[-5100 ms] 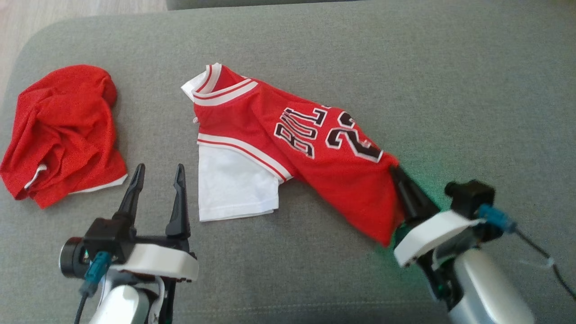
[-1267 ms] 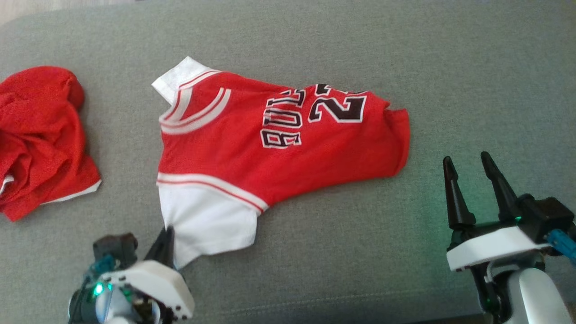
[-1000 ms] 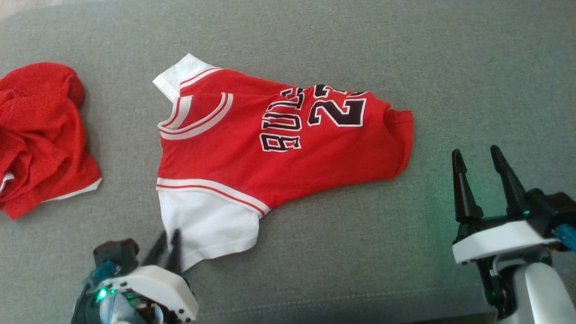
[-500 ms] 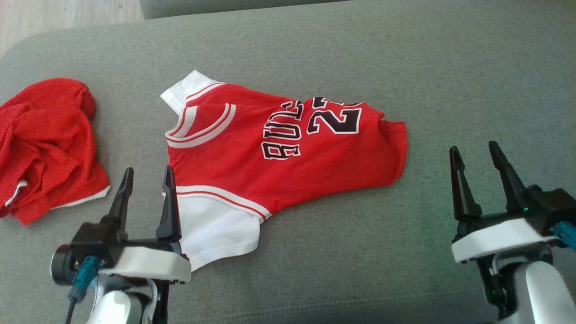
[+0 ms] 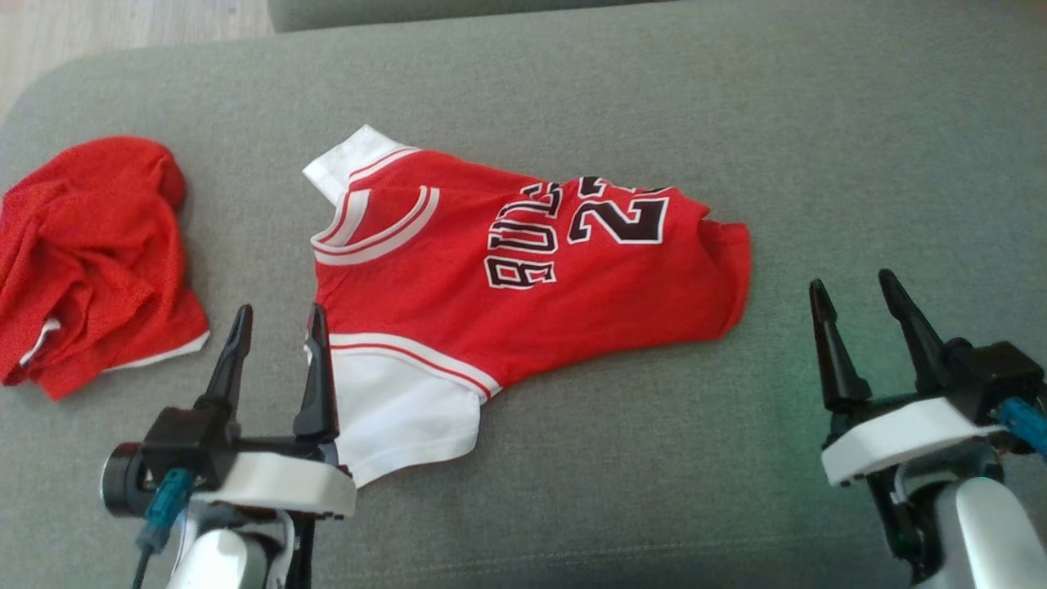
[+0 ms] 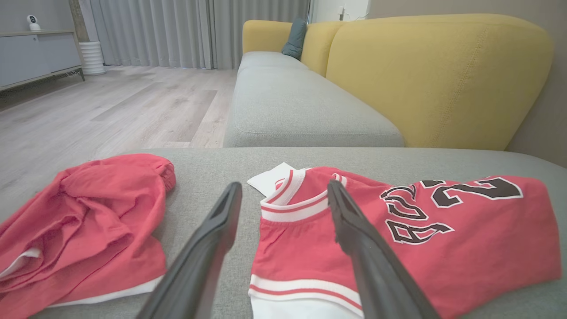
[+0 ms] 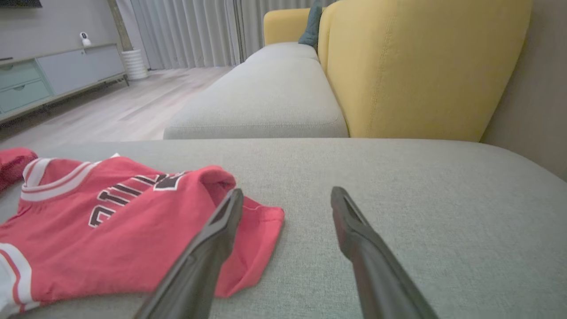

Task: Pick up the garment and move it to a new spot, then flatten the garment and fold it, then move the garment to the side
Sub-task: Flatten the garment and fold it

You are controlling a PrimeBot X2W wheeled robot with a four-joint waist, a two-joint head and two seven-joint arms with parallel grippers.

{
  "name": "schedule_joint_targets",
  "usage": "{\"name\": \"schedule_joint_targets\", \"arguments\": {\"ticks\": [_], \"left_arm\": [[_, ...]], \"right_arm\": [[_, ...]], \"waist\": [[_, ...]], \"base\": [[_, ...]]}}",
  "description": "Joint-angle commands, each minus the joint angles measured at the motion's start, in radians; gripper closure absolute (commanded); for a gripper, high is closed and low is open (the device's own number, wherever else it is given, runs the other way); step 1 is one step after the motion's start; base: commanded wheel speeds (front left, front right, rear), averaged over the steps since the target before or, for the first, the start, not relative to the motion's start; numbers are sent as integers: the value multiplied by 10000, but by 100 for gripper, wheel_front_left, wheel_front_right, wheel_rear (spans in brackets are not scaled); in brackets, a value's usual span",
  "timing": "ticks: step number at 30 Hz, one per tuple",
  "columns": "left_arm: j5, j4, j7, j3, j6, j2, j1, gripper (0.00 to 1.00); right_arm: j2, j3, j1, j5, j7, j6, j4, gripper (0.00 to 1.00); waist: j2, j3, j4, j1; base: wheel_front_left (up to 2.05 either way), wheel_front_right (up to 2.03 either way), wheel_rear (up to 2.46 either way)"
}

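Two garments: jersey [image 5: 523, 278], crumpled red cloth [image 5: 90, 262]. Two pincers: left pincer [image 5: 278, 315], right pincer [image 5: 851, 282].

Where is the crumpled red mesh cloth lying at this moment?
In the head view the crumpled red mesh cloth lies at the far left of the grey cushion, left of the red jersey.

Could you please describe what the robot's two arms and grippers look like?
Both the left gripper and the right gripper have two long, black, tapering fingers on a black crossbar, above a white rounded housing. A blue connector sits at each one's outer side. The forearms are glossy silver-white.
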Motion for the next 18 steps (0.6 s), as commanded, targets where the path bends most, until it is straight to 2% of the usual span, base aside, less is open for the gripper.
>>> {"name": "schedule_joint_targets", "arguments": {"ticks": [1, 8, 11, 18], "left_arm": [[91, -286, -102, 242, -41, 126, -556, 0], [137, -167, -167, 8, -256, -49, -1326, 0], [149, 25, -219, -51, -351, -164, -1658, 0], [165, 361, -276, -63, -485, -341, -1945, 0]], "right_arm": [[-291, 189, -212, 122, 94, -7, -151, 0], [-1049, 422, -1448, 756, 747, -7, 1178, 0], [-1382, 725, -2369, 1156, 1283, -7, 2118, 0], [-1701, 1306, -3408, 1718, 2117, -7, 3680, 0]], "waist": [[0, 166, 115, 0], [0, 1063, 671, 0], [0, 1474, 955, 0], [0, 1710, 1216, 0]], "base": [[0, 0, 0], [0, 0, 0], [0, 0, 0], [0, 0, 0]]}}
